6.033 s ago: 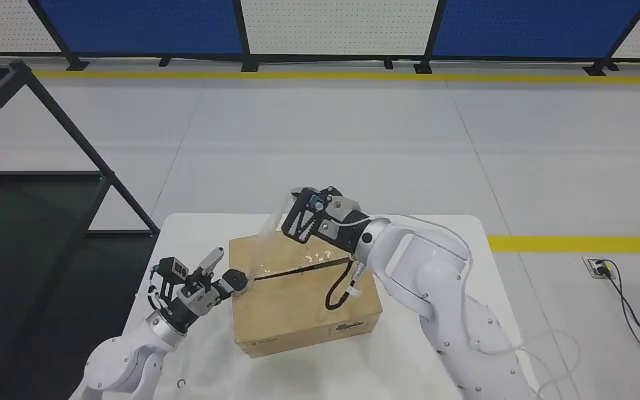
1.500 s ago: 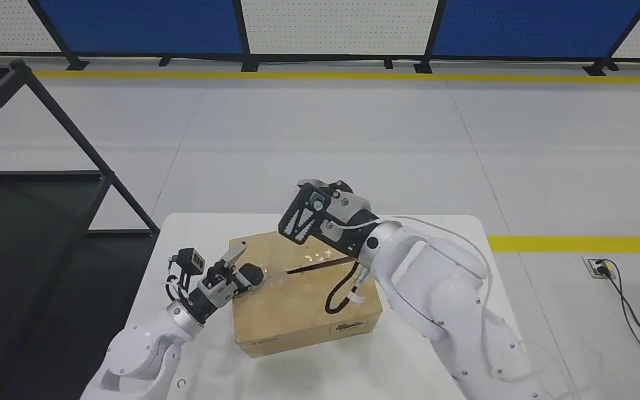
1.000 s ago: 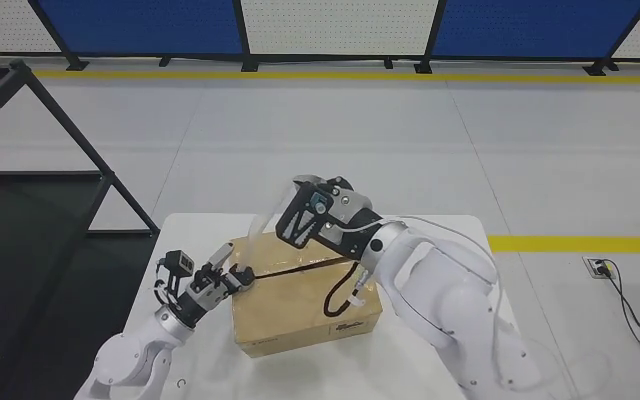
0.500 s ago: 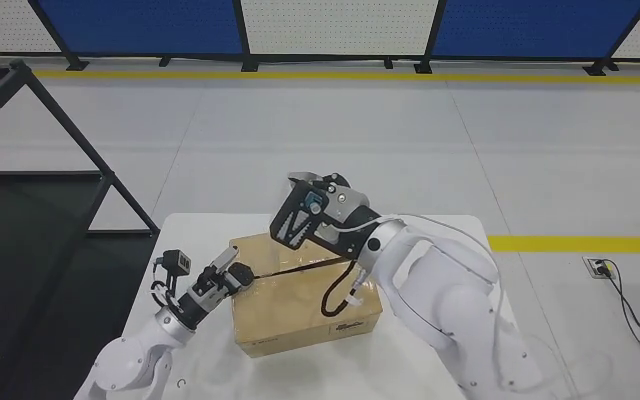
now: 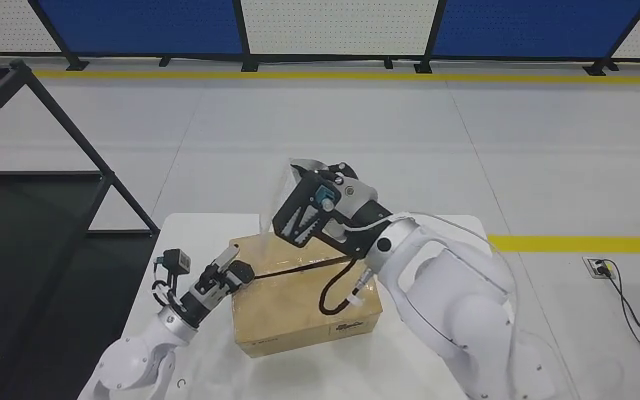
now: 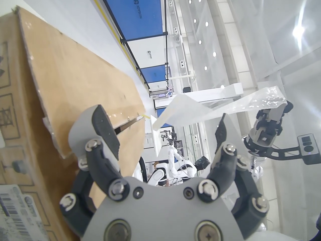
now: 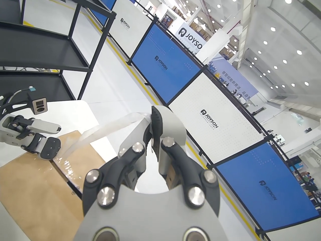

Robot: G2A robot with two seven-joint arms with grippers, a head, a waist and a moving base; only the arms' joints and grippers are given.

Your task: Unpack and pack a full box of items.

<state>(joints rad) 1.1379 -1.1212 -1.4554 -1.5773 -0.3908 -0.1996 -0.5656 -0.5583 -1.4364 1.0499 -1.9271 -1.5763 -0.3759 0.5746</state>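
Note:
A brown cardboard box [image 5: 305,295] stands closed in the middle of the white table [image 5: 195,235], with a dark seam across its top. My right gripper [image 5: 300,172] hangs above the box's far left corner, shut on a strip of clear tape [image 5: 268,225] that runs down to the seam's left end. In the right wrist view the gripper [image 7: 150,124] pinches the tape [image 7: 105,129], which slopes down to the box [image 7: 30,189]. My left gripper [image 5: 232,275] sits open at the box's left edge. Its fingers [image 6: 105,131] are both above the box top, below the tape [image 6: 225,109].
A black shelf rack [image 5: 60,200] stands left of the table. Blue and white partition panels [image 5: 330,25] line the far side of the floor. Bare table shows to the left of the box and behind it.
My right gripper has risen and shifted a little, stretching the tape further off the box. My left gripper has barely moved.

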